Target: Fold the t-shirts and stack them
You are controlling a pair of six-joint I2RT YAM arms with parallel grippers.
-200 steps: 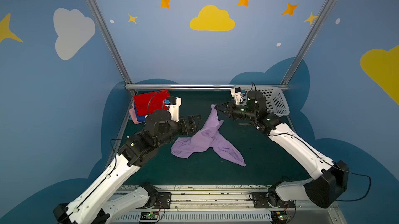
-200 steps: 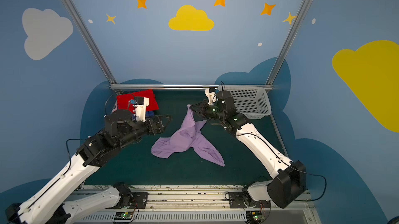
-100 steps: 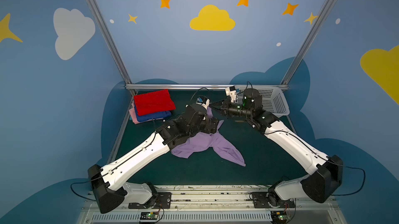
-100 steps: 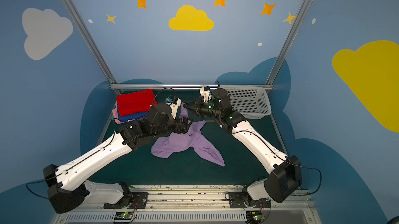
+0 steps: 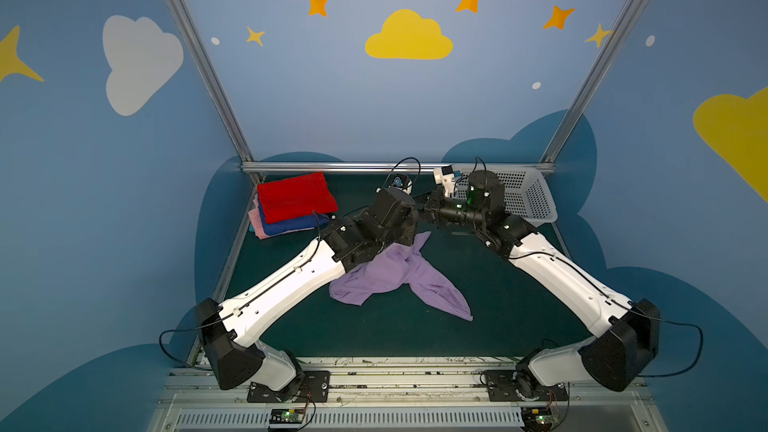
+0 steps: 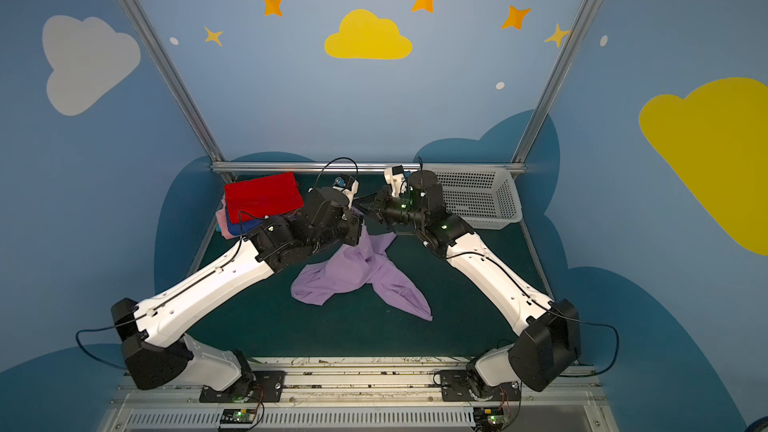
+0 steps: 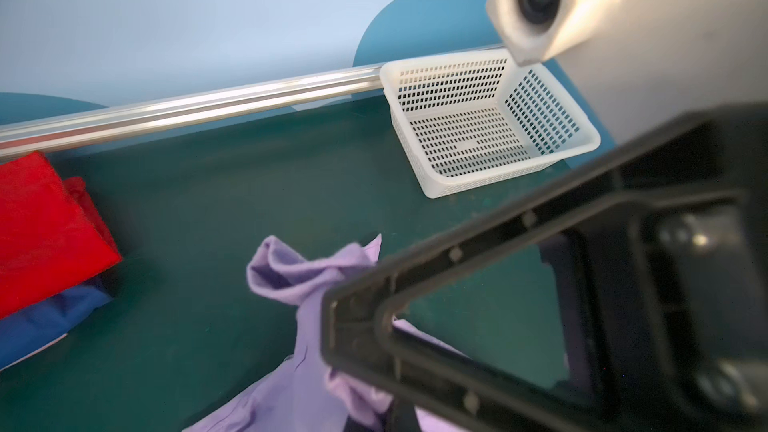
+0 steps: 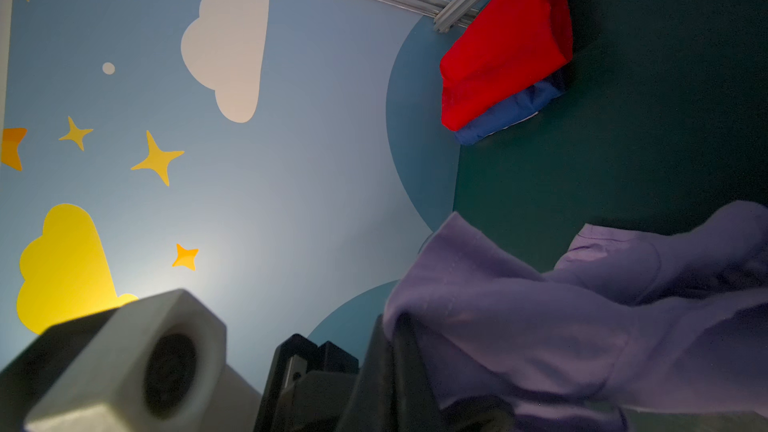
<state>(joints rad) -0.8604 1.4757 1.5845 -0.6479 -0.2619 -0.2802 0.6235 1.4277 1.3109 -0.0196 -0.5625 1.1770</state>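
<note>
As arm (image 5: 299,280) covers lavender shirt (image 5: 395,280), basket (image 5: 528,197) behind

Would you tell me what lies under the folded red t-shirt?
A blue t-shirt lies directly beneath, a pink t-shirt edge below that; the red t-shirt covers the rest of both.

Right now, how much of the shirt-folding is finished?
Done: the red shirt, blue shirt and pink shirt lie folded in one stack at the back corner. In hand: the lavender shirt, crumpled, its end lifted with the right gripper and left gripper shut on it. Still to do: folding it and adding it to the stack.
</note>
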